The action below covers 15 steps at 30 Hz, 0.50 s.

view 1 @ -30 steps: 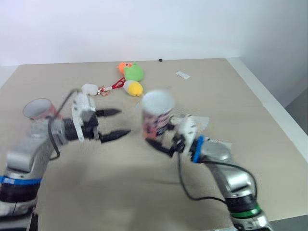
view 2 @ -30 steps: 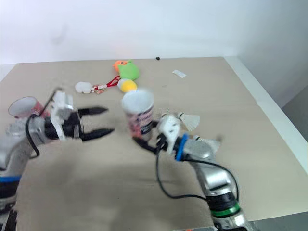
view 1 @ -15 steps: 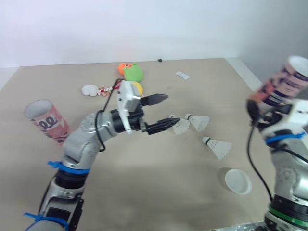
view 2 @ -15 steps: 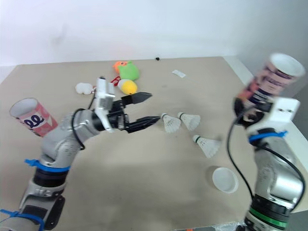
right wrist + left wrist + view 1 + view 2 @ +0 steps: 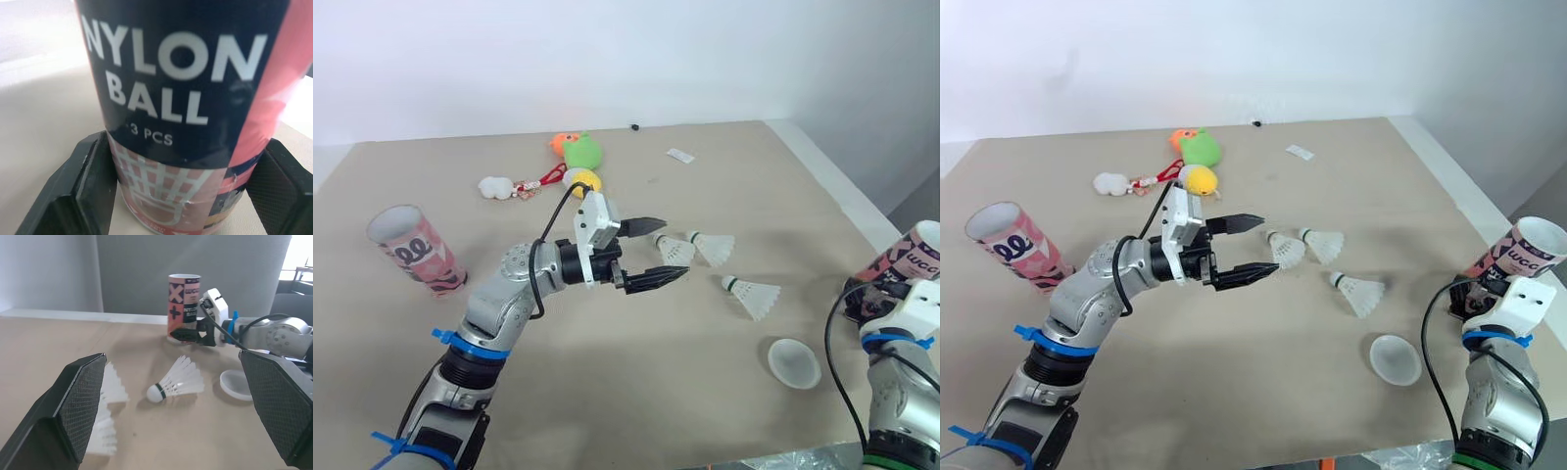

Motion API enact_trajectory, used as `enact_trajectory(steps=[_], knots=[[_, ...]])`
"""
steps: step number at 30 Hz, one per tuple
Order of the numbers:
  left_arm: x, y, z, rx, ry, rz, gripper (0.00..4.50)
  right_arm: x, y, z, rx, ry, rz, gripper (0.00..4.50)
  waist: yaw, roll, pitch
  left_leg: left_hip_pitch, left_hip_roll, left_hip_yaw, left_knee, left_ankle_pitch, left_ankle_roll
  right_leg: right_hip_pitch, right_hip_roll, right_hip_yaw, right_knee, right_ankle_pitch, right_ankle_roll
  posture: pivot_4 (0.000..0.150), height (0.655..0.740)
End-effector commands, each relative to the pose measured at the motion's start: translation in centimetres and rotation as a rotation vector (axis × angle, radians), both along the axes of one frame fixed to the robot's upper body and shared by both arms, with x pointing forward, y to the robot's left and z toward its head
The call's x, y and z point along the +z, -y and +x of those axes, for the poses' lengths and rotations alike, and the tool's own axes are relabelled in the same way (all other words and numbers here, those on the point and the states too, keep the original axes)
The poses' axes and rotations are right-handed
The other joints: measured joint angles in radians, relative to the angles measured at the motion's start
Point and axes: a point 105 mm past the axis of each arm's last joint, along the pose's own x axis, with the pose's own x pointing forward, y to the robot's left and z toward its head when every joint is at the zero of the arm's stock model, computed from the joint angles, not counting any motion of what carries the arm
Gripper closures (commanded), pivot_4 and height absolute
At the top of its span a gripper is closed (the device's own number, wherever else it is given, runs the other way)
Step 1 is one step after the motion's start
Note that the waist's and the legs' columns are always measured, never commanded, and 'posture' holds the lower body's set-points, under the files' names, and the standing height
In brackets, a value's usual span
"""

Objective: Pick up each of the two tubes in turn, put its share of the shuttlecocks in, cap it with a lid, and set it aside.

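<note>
A pink and navy tube (image 5: 913, 259) stands upright at the far right table edge, with my right gripper (image 5: 188, 191) shut on its lower part; its label (image 5: 176, 78) reads "NYLON BALL". A second pink tube (image 5: 411, 250) stands upright at the far left. Three white shuttlecocks lie mid-table: two side by side (image 5: 677, 250) (image 5: 713, 248) and one nearer (image 5: 754, 296). My left gripper (image 5: 674, 248) hovers open just left of the pair, holding nothing. A white lid (image 5: 794, 362) lies near the front right.
Green and orange plush toys (image 5: 578, 152), a yellow one (image 5: 582, 181) and a small white one (image 5: 494, 186) lie at the back. A paper scrap (image 5: 682, 155) sits further back right. The table's right edge (image 5: 847, 196) runs close to the held tube.
My right arm carried the tube from mid-table out to the far right and lowered it. My left gripper swung from the left side over to the shuttlecocks, staying open.
</note>
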Motion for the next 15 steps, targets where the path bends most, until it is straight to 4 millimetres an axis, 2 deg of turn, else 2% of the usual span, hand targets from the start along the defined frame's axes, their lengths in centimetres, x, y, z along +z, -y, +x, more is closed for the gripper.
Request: enact_trajectory(steps=[1,8,15], knots=[[0.9,-0.1,-0.4,-0.005,0.048,-0.012,0.00,-0.7,0.4,-1.2,-0.021,-0.012,0.020,0.04,0.001,0.000,0.000,0.000,0.000,0.000,0.000,0.000,0.000,0.000,0.000,0.001,0.000,0.000,0.000,0.150,0.7400],[0.7,-0.2,-0.2,-0.006,0.044,-0.003,0.00,1.0,-0.2,-2.8,-0.012,0.045,-0.028,0.04,0.002,0.000,0.000,-0.001,-0.001,-0.001,0.000,0.000,0.000,-0.001,0.000,0.003,-0.001,-0.001,0.002,0.150,0.7400],[-0.3,-1.2,0.1,0.031,0.037,0.027,0.00,4.1,-2.3,-5.1,0.052,0.144,-0.081,0.04,0.001,0.003,0.000,-0.001,-0.001,0.000,0.000,0.000,0.000,-0.002,0.000,0.006,-0.001,0.000,0.003,0.150,0.7400]])
